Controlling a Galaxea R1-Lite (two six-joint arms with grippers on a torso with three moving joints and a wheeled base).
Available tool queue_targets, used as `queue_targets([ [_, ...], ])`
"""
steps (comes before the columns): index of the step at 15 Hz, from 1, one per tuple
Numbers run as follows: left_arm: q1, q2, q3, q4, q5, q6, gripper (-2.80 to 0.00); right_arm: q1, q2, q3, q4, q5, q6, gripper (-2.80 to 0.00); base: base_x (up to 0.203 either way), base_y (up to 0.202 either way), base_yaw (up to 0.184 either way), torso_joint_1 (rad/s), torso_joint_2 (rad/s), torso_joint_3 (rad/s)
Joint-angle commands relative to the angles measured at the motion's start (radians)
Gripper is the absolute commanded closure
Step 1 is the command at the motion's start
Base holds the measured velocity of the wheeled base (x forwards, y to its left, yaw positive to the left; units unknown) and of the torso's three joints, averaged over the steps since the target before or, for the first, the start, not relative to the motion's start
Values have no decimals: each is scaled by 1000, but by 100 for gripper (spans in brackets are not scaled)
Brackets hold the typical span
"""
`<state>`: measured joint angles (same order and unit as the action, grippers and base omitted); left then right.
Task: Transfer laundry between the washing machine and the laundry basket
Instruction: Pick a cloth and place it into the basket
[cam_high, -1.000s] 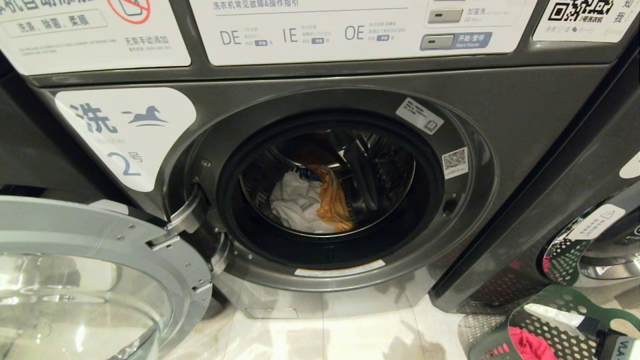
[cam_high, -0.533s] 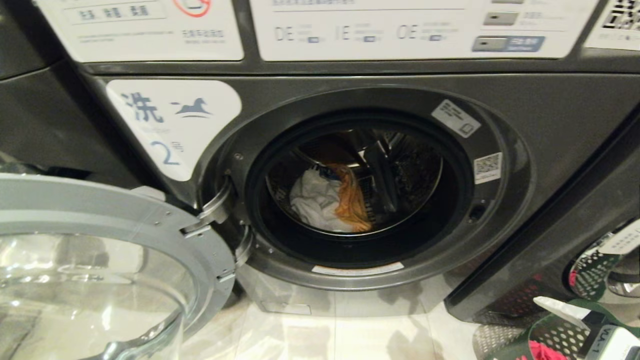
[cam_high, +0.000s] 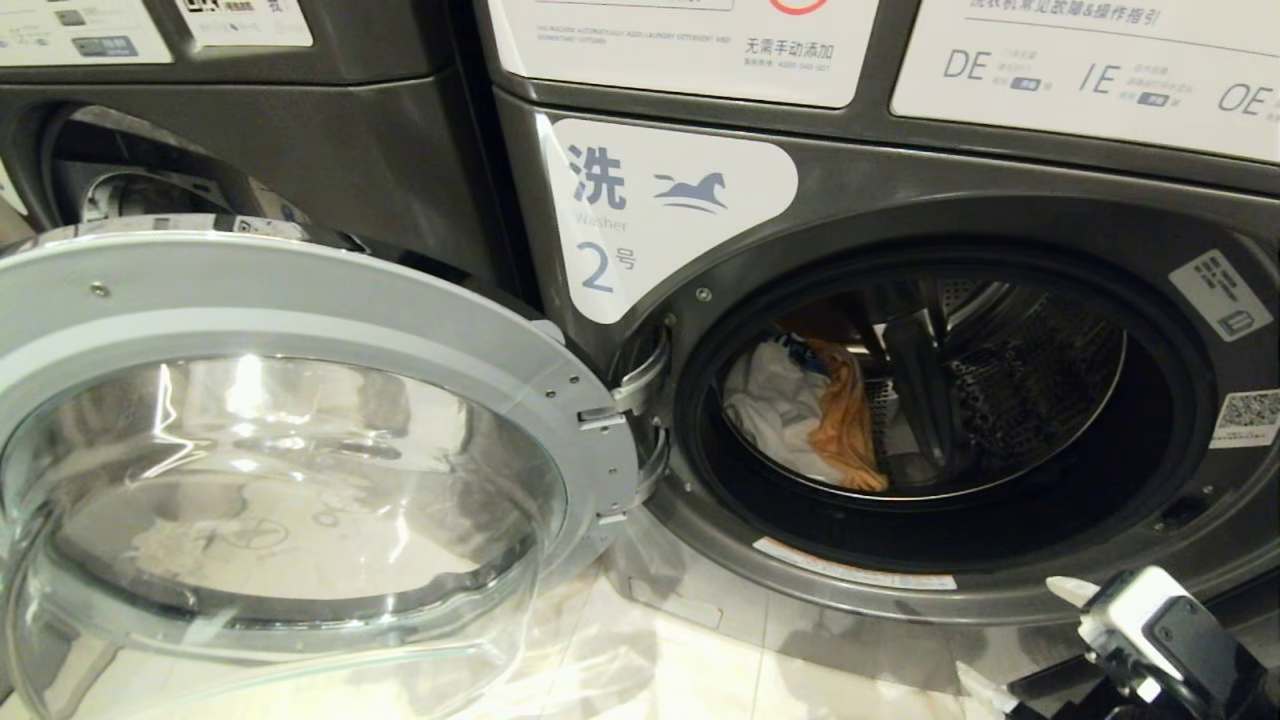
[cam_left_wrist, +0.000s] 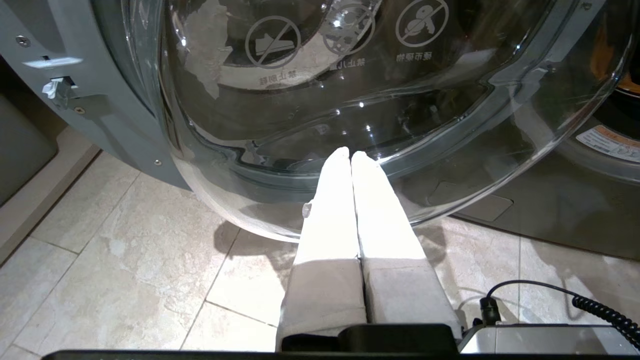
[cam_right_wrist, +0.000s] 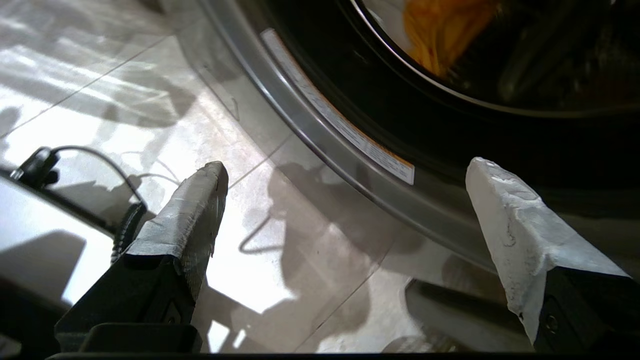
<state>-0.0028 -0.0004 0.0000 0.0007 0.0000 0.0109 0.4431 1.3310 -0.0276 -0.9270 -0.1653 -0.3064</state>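
White cloth (cam_high: 775, 420) and orange cloth (cam_high: 848, 425) are lying in the drum (cam_high: 1000, 400); right gripper (cam_right_wrist: 345, 200) is gaping empty below it, left gripper (cam_left_wrist: 350, 157) is staying clenched by the door (cam_left_wrist: 450, 125).

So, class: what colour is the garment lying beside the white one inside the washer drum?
Orange garment, beside the white garment; the head view shows it best.

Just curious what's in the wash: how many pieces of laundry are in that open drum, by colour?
White cloth: 1
Orange cloth: 1
Total: 2 pieces visible; a bit of blue print shows at the top of the white one, and more could be hidden underneath.
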Motion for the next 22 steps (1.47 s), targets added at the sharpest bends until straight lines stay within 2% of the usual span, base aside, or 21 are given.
queue_targets([
  [1,0,-1,0,1,0,0,0,-62,126,-30,-19,-2,34,-280,0,0,0,0,0,0],
  [3,0,-1,0,0,0,0,0,-109,206,-132,-31,-3,96,-280,0,0,0,0,0,0],
  [6,0,-1,0,-1,0,0,0,-119,340,-254,-47,-23,179,-280,0,0,0,0,0,0],
  [10,0,-1,0,-1,0,0,0,-89,497,-272,-223,-54,249,-280,0,0,0,0,0,0],
  [14,0,-1,0,-1,0,0,0,-38,638,-366,-286,-150,393,-280,0,0,0,0,0,0],
  [20,0,-1,0,0,0,0,0,-19,830,-561,-289,-266,455,-280,0,0,0,0,0,0],
  [22,0,-1,0,1,0,0,0,-13,886,-664,-288,-317,496,-280,0,0,0,0,0,0],
])
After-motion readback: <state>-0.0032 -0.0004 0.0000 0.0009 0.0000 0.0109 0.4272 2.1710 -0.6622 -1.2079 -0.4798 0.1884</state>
